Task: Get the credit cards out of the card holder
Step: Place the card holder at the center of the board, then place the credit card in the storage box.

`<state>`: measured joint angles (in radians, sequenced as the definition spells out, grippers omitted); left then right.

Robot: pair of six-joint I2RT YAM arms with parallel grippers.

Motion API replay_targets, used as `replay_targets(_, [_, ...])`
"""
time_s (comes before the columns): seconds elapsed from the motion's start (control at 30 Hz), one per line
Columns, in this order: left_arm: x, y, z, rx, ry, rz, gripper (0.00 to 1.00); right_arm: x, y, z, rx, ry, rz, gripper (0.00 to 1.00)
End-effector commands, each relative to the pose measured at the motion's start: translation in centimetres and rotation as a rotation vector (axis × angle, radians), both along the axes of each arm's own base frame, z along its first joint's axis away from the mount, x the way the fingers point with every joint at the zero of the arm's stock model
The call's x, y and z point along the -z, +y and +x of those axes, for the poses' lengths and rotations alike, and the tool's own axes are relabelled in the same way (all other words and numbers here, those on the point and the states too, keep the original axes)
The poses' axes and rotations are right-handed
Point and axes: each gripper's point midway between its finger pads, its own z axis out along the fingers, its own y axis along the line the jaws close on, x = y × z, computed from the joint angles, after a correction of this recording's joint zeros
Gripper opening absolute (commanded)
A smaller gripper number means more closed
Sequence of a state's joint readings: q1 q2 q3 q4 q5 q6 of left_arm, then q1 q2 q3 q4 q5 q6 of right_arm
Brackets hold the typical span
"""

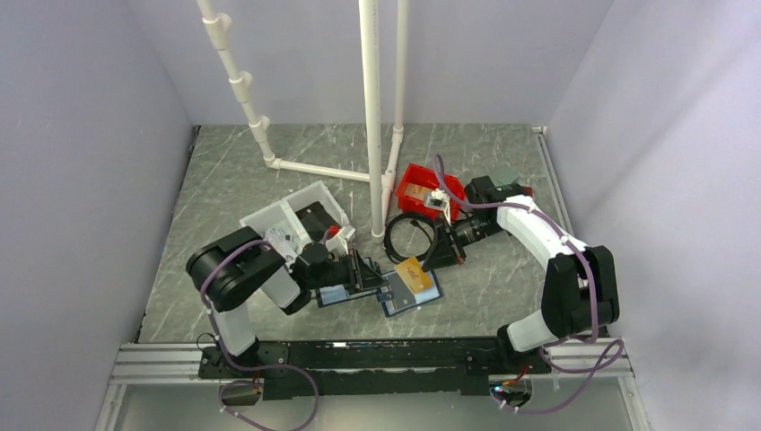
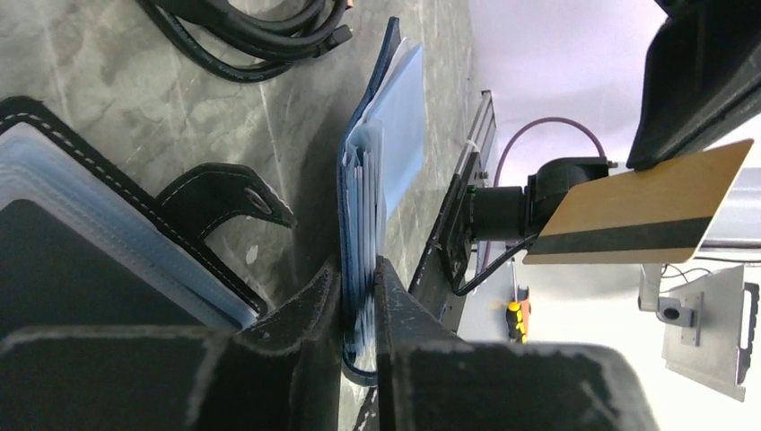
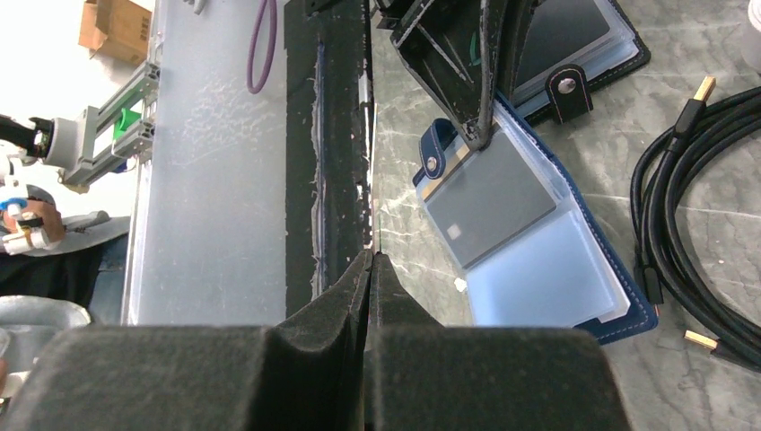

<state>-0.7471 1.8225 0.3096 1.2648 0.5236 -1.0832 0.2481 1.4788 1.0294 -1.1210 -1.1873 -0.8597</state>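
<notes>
Gaping navy card holder (image 3: 547, 269), blue-lined

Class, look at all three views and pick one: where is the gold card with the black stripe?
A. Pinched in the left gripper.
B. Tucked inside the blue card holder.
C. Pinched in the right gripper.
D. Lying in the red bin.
C: the right gripper is shut on the credit card, outside the card holder, which the left gripper pinches by its edge.

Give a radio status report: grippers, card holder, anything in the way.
Left gripper shut on card holder edge. Right gripper shut on gold credit card, out of holder. Grey card in pocket. Black cable beside holder, not blocking.
</notes>
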Motion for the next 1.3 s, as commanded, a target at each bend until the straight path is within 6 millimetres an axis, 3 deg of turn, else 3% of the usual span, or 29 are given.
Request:
replay_targets(0.0, [0.4, 0.3, 0.9, -0.043, 0.013, 0.096, 0.19, -0.7, 0.2, 0.4, 0.002, -0.038, 0.033, 0.0])
replay_targets(0.13, [1.1, 1.3, 1.0, -0.078, 0.044, 0.19, 0.27, -0.7, 0.2, 0.4, 0.003, -0.037, 0.031, 0.0])
replay_targets(0.27, [0.4, 2.9, 1.2, -0.129, 0.028, 0.286, 0.38, -0.7, 0.2, 0.4, 0.003, -0.036, 0.032, 0.0])
replay_targets(0.47, [-2.9, 6.1, 1.5, -0.218, -0.071, 0.391, 0.48, -0.7, 0.2, 0.4, 0.003, -0.037, 0.032, 0.0])
replay_targets(0.57, [-5.6, 7.0, 1.2, -0.236, -0.176, 0.341, 0.51, -0.7, 0.2, 0.4, 0.003, -0.037, 0.033, 0.0])
replay_targets(0.63, [-7.4, 7.1, 0.8, -0.238, -0.249, 0.266, 0.6, -0.7, 0.2, 0.4, 0.002, -0.036, 0.034, 0.0])
replay_targets(0.77, [-10.7, 6.8, -0.1, -0.244, -0.361, 0.066, 0.77, -0.7, 0.3, 0.4, 0.003, -0.034, 0.035, 0.0])
replay_targets(1.0, [-13.5, 4.3, -1.0, -0.127, -0.442, -0.061, 0.79, -0.7, 0.3, 0.4, 0.001, -0.032, 0.038, 0.0])
replay_targets(1.27, [-12.7, 0.5, -0.5, -0.069, -0.466, -0.065, 0.8, -0.8, 0.3, 0.4, 0.0, -0.033, 0.041, 0.0])
